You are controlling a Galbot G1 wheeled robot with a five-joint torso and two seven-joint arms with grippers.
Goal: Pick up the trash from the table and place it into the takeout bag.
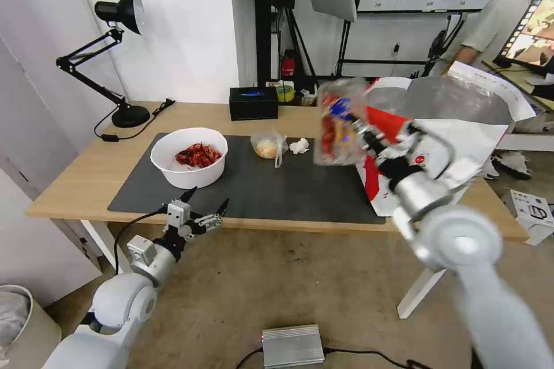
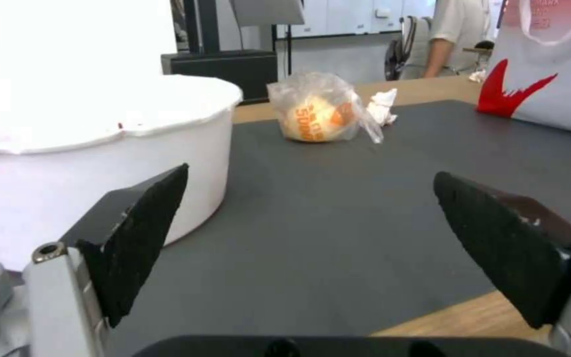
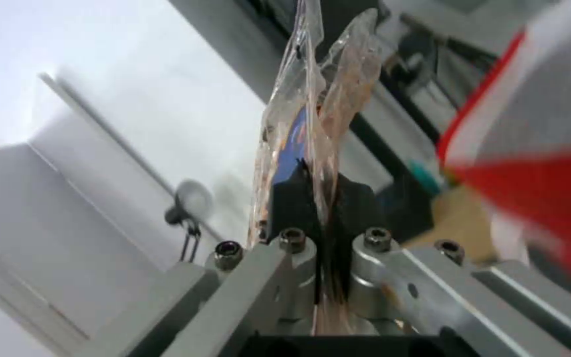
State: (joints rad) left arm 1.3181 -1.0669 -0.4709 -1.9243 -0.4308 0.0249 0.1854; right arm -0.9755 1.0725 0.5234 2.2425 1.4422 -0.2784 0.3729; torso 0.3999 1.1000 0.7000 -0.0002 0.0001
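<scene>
Right now the right gripper (image 1: 359,125) is up in the air at centre-right of the head view, its fingers (image 3: 348,206) pinched tight on the clear plastic wrapper (image 1: 337,124), which hangs tilted and blurred just left of the takeout bag (image 1: 461,138). The bag stands upright on the right end of the table (image 1: 75,179), its foil-lined mouth gaping upward. In the right wrist view the thin clear plastic (image 3: 312,124) stands edge-on between the two closed pads.

The left gripper (image 1: 205,202) hovers low at the near edge of the table, lower left of the frame, fingers (image 2: 143,233) spread wide with nothing between them. Just beyond it on the dark grey mat (image 1: 288,184) sits the white bowl of red shells (image 1: 189,157). Further back, mid-mat, the clear bag with bun (image 1: 268,147) rests close beside the crumpled white tissue (image 1: 299,146). A black tissue box (image 1: 253,103) and a desk lamp (image 1: 109,57) stand along the table's far edge.
</scene>
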